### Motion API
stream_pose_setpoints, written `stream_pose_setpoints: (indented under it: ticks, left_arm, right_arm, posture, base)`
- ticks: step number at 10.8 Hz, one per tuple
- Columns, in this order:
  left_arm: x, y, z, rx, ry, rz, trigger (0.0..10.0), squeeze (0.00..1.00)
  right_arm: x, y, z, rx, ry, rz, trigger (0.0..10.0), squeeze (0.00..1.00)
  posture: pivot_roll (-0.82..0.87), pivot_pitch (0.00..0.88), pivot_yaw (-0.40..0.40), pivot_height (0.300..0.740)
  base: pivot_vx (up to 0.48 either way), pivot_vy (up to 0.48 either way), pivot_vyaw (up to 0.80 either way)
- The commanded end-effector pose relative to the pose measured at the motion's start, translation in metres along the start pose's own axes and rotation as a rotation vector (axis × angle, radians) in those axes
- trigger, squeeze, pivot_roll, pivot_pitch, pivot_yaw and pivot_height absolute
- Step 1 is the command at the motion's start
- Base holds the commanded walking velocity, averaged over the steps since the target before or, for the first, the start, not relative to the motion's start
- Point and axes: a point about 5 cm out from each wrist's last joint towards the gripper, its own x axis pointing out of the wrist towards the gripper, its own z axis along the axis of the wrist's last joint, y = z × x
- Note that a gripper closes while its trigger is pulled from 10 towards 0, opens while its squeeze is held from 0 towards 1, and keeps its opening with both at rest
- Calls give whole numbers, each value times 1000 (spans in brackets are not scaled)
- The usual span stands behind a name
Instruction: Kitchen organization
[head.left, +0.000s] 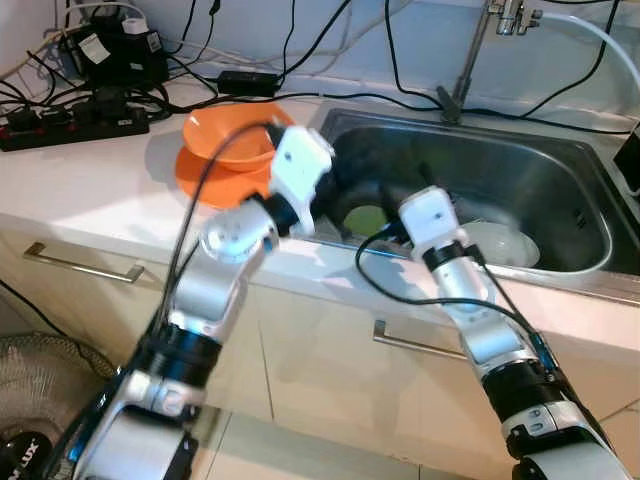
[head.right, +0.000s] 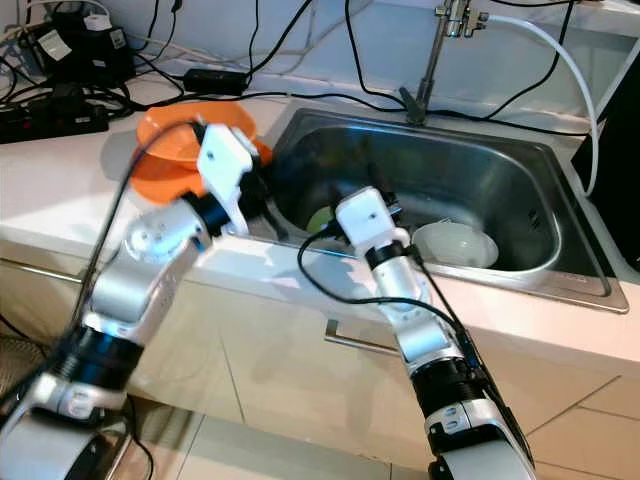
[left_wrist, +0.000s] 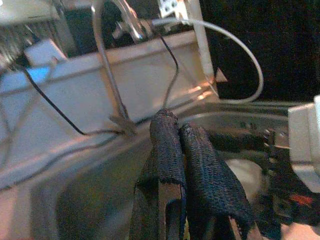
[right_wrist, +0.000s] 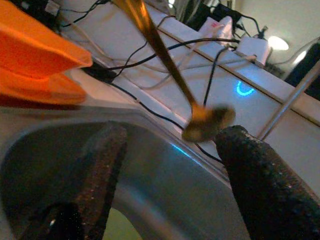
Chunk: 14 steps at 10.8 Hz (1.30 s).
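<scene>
My left gripper (head.left: 348, 188) reaches over the near left corner of the steel sink (head.left: 560, 272). Its two black fingers (left_wrist: 167, 145) are pressed together. A thin brass-coloured spoon (right_wrist: 206, 123) hangs bowl-down in the right wrist view, and its handle slants up towards the left gripper. My right gripper (right_wrist: 172, 136) is above the sink just below, open, with the spoon's bowl hanging a little beyond its spread fingers. A white bowl (head.left: 502, 243) and a green round thing (head.left: 366, 218) lie on the sink floor. Stacked orange bowls (head.left: 226, 150) sit on the counter left of the sink.
A faucet (head.left: 468, 60) rises behind the sink with a white hose beside it. Black cables, a power strip (head.left: 70, 125) and adapters crowd the back of the counter. Cabinet drawers with metal handles (head.left: 85, 265) are below the counter.
</scene>
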Motion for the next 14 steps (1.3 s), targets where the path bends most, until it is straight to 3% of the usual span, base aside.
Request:
stream_pose_setpoints:
  ticks: [1, 2, 7, 8, 14]
  left_arm:
    - [1, -5, 3, -2, -1, -29, 10000, 0]
    - [0, -9, -1, -38, 12, -40, 10000, 0]
    - [-3, -15, -9, -71, 56, -62, 10000, 0]
    - [-3, -14, -9, -71, 60, -63, 10000, 0]
    - [-3, -14, -6, -68, 66, -72, 10000, 0]
  right_arm:
    - [4, -2, 5, -35, -31, 6, 10000, 1000]
    - [5, 3, 8, -54, -44, 17, 10000, 0]
    - [8, 8, 12, -63, -70, 27, 10000, 0]
    - [9, 8, 13, -66, -75, 27, 0, 0]
    - [10, 8, 11, -67, -70, 34, 0, 0]
  posture:
    - [177, 0, 8, 740]
    - [177, 0, 8, 740]
    - [178, 0, 5, 740]
    - [179, 0, 6, 740]
    - [190, 3, 5, 740]
  base:
    - [0, 0, 0]
    - [0, 0, 0]
    - [0, 0, 0]
    - [0, 0, 0]
    - [0, 0, 0]
